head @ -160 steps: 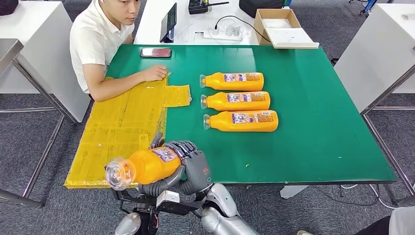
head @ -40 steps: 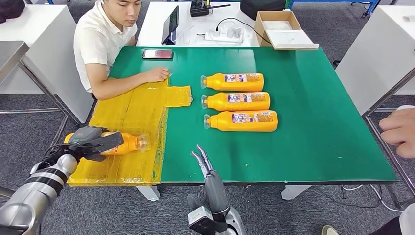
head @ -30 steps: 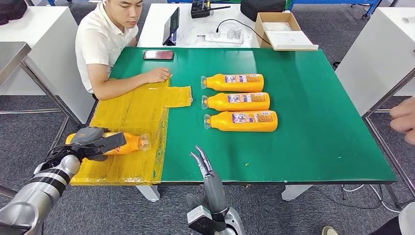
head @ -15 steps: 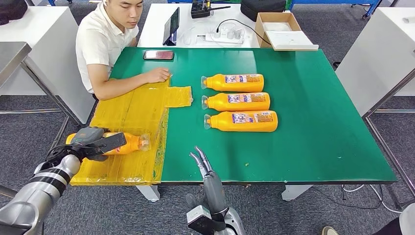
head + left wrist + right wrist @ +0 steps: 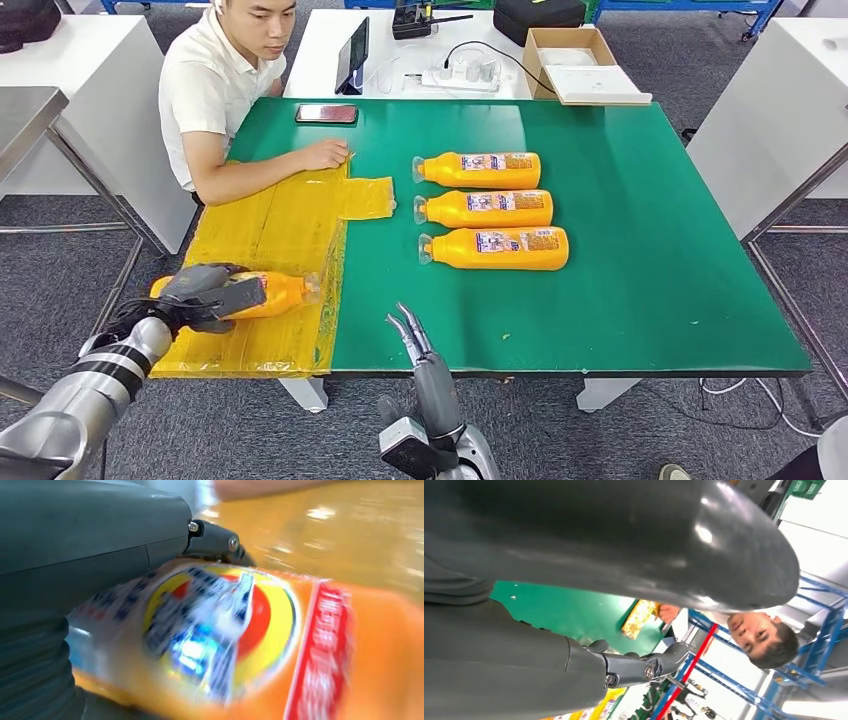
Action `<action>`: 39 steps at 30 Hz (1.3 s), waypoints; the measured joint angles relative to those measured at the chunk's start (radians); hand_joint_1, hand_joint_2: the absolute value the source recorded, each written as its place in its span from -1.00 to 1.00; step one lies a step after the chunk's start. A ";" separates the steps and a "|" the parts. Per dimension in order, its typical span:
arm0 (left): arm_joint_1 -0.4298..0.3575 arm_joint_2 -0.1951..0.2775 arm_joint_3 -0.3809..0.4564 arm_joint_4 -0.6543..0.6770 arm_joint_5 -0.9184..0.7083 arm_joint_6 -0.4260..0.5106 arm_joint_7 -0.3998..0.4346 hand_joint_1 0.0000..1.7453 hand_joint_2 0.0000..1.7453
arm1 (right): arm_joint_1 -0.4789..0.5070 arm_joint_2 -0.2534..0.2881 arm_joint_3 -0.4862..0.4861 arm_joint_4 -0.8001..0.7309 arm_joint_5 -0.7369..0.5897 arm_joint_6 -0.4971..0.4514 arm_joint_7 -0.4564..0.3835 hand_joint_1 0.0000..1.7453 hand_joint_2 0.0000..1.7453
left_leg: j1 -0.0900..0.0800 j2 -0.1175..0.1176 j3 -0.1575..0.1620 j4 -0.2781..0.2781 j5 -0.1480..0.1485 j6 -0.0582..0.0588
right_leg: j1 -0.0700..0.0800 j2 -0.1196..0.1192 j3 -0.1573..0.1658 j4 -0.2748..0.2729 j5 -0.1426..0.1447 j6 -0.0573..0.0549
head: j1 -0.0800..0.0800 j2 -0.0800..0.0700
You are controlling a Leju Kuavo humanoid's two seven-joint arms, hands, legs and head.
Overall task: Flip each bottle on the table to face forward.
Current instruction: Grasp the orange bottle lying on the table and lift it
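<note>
My left hand [image 5: 205,297] grips an orange bottle [image 5: 268,294] lying on the yellow sheet [image 5: 270,230] at the table's near left, its clear cap pointing right. In the left wrist view the same bottle [image 5: 280,645] shows its colourful front label, blurred, with my left hand [image 5: 75,555] over it. Three more orange bottles lie in a row mid-table, caps to the left: the far one [image 5: 478,169], the middle one [image 5: 485,208] and the near one [image 5: 495,248]. My right hand [image 5: 415,340] stands at the table's front edge, fingers straight and apart, holding nothing.
A person sits at the far left with a hand [image 5: 322,153] resting on the yellow sheet. A phone [image 5: 326,113] lies on the green table [image 5: 650,250] near them. Behind stands a white desk with a cardboard box [image 5: 575,58] and a power strip [image 5: 460,72].
My left hand has carried the bottle left and down onto the yellow sheet. A second person's hand at the right edge has withdrawn. My right hand has moved aside and slightly up.
</note>
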 joint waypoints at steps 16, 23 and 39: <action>0.079 0.004 -0.145 -0.234 0.120 -0.068 -0.003 -1.00 1.00 | -0.001 0.000 0.000 0.041 -0.024 -0.020 -0.001 -1.00 -1.00 | 0.000 -0.001 -0.006 0.000 0.000 0.000 | 0.000 -0.002 -0.005 0.000 0.000 0.000 | 0.000 0.000; 0.104 -0.006 -0.166 -0.264 0.138 0.005 0.011 -1.00 1.00 | -0.001 0.000 0.000 0.049 -0.024 -0.022 -0.001 -1.00 -1.00 | 0.000 0.000 -0.007 0.000 0.000 0.000 | 0.000 -0.002 -0.006 0.000 0.000 0.000 | 0.000 0.000; 0.339 -0.167 -0.071 -0.601 0.245 0.383 -0.224 -1.00 1.00 | 0.002 -0.004 0.000 0.052 -0.004 -0.041 -0.001 -1.00 -1.00 | 0.000 0.001 -0.021 0.001 0.001 0.002 | 0.000 -0.001 -0.021 0.000 0.001 0.001 | 0.000 0.000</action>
